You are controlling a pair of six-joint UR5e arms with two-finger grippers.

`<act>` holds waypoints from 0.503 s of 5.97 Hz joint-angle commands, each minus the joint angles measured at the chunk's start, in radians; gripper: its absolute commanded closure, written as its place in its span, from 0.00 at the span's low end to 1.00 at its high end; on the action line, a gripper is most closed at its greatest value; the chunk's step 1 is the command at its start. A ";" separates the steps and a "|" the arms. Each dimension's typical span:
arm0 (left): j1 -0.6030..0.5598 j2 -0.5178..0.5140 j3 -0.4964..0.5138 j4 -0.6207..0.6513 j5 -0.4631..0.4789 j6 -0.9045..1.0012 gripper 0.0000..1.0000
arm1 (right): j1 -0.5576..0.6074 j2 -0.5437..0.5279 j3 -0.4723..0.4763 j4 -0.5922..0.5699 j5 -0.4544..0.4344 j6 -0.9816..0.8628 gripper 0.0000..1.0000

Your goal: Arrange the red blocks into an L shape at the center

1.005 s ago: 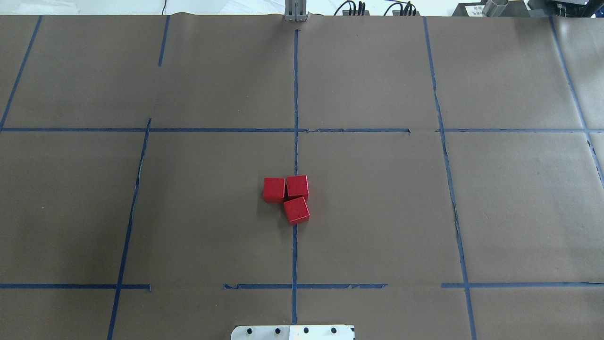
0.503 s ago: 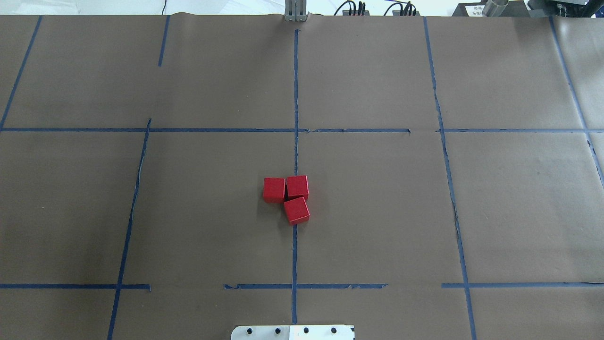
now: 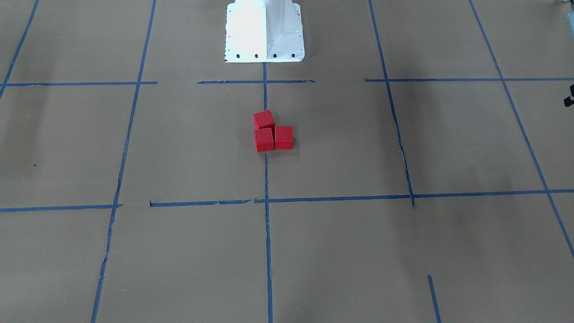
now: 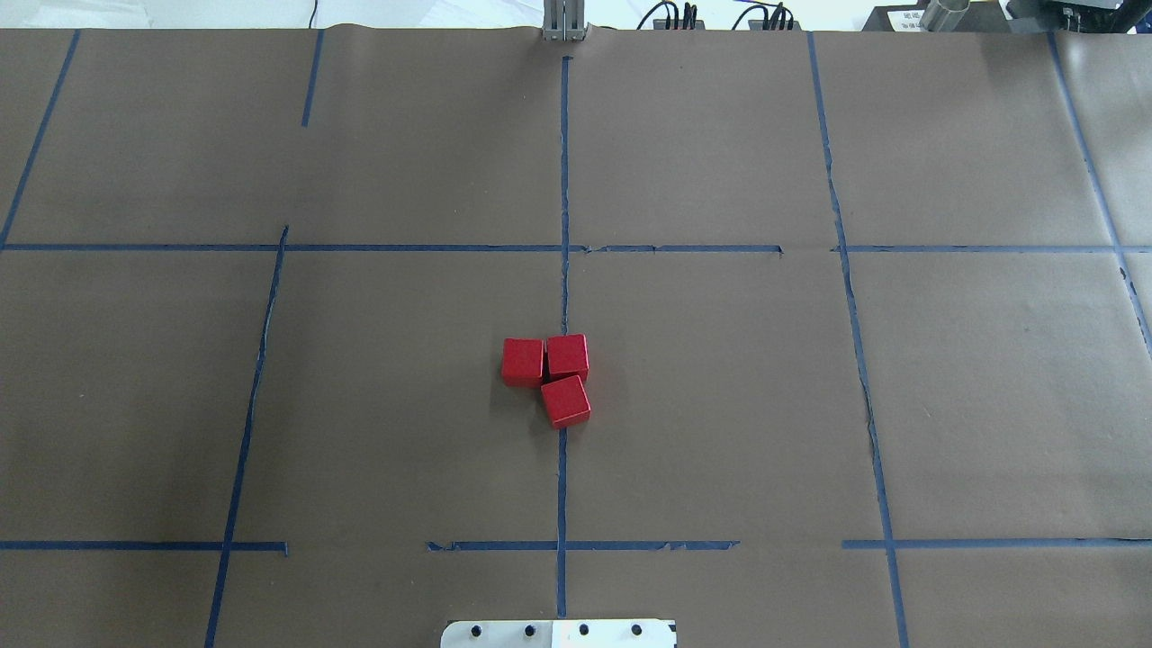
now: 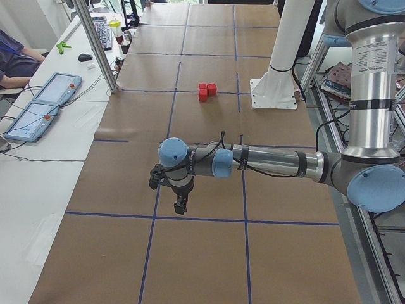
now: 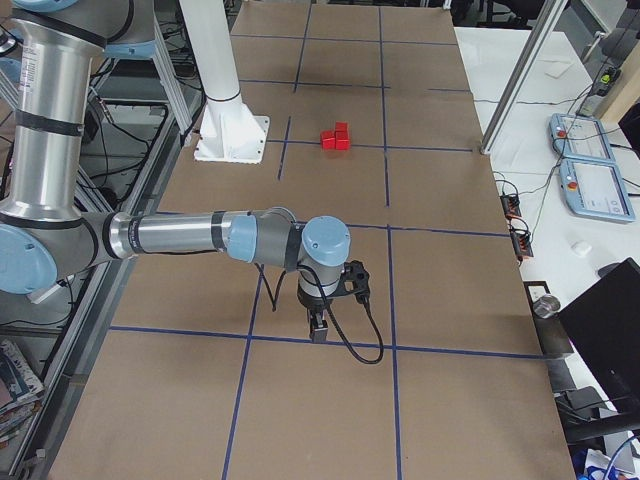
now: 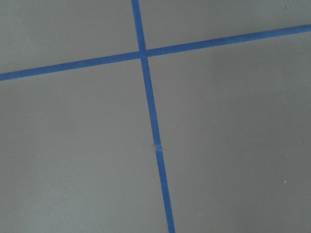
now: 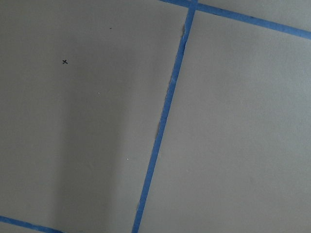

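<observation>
Three red blocks sit touching in an L at the center on the vertical blue tape line (image 4: 563, 288): one at the left (image 4: 523, 362), one at the corner (image 4: 568, 356), one nearer the robot and slightly turned (image 4: 566, 400). They also show in the front view (image 3: 264, 139). My left gripper (image 5: 180, 206) hangs over the paper far off to the robot's left; my right gripper (image 6: 317, 330) far to its right. Both appear only in side views, and both are open. The wrist views show only paper and tape.
The robot's white base (image 3: 264, 31) stands behind the blocks on the centre line. Brown paper with a blue tape grid (image 4: 702, 248) covers the table. Operator panels (image 5: 44, 107) and a metal post (image 5: 101, 50) stand along the far table edge.
</observation>
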 commanded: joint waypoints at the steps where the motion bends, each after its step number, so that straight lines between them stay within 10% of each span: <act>1: 0.000 0.001 0.012 0.003 0.001 0.002 0.00 | 0.000 0.001 -0.005 0.000 0.003 0.001 0.00; 3: 0.002 0.015 0.003 0.003 0.001 0.001 0.00 | 0.000 0.000 -0.006 -0.001 0.008 0.001 0.00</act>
